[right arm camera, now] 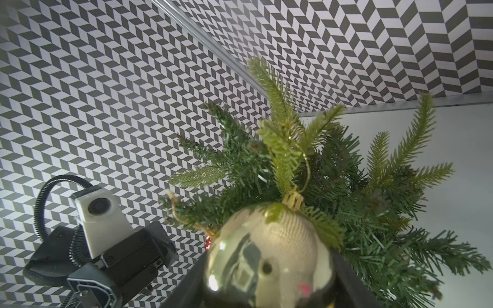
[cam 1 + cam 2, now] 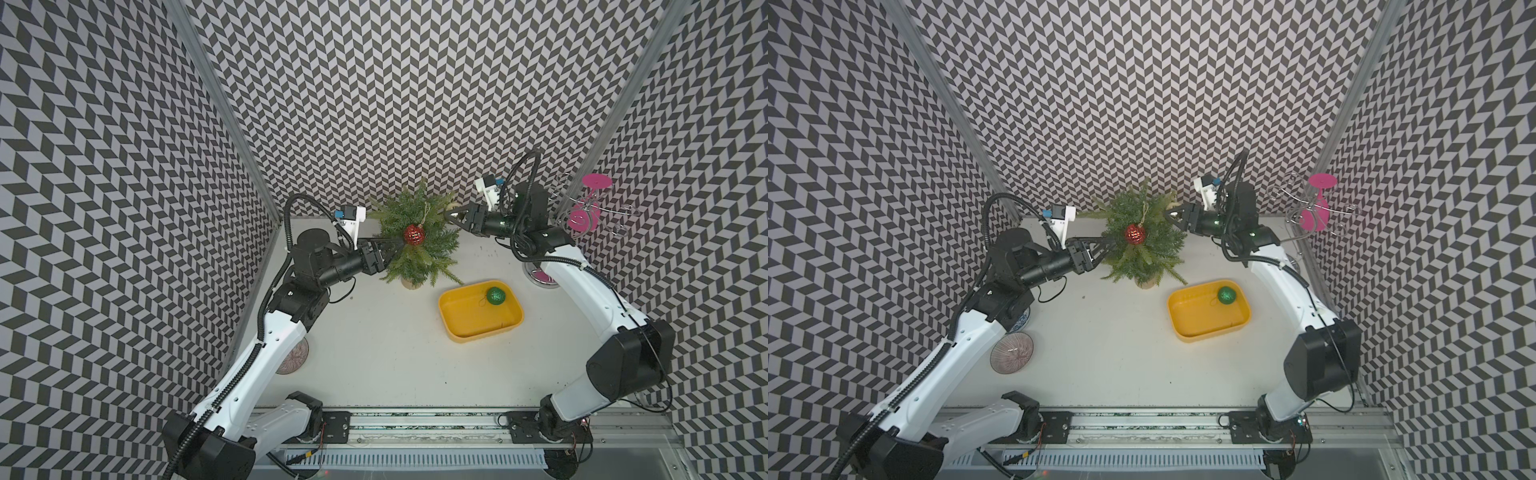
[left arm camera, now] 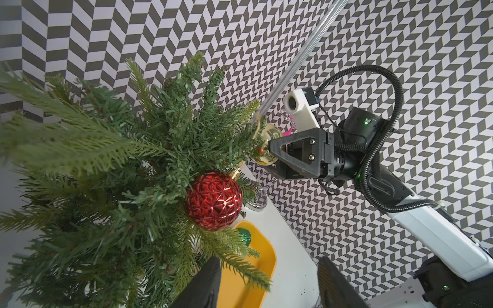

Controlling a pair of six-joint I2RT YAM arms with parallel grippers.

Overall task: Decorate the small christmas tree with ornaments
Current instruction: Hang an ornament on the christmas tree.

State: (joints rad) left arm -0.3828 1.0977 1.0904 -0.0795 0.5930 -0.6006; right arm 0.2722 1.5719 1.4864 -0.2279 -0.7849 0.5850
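Now the small christmas tree [image 2: 419, 262] is standing at the back of the worktop [image 2: 374, 353]. A red bauble [image 2: 414, 235] is hanging on it. The right gripper [image 2: 451, 217] is reaching in at the tree's right side. Its fingers are squeezing a shiny gold bauble [image 1: 269, 256], and the bauble's string is looping round a branch. The left gripper [image 2: 392, 246] is poking into the branches on the left, just beside the red bauble, with its fingers [image 3: 202, 285] apart. A green glittery bauble [image 2: 496, 296] is sitting in a yellow tray [image 2: 469, 322] near the tree.
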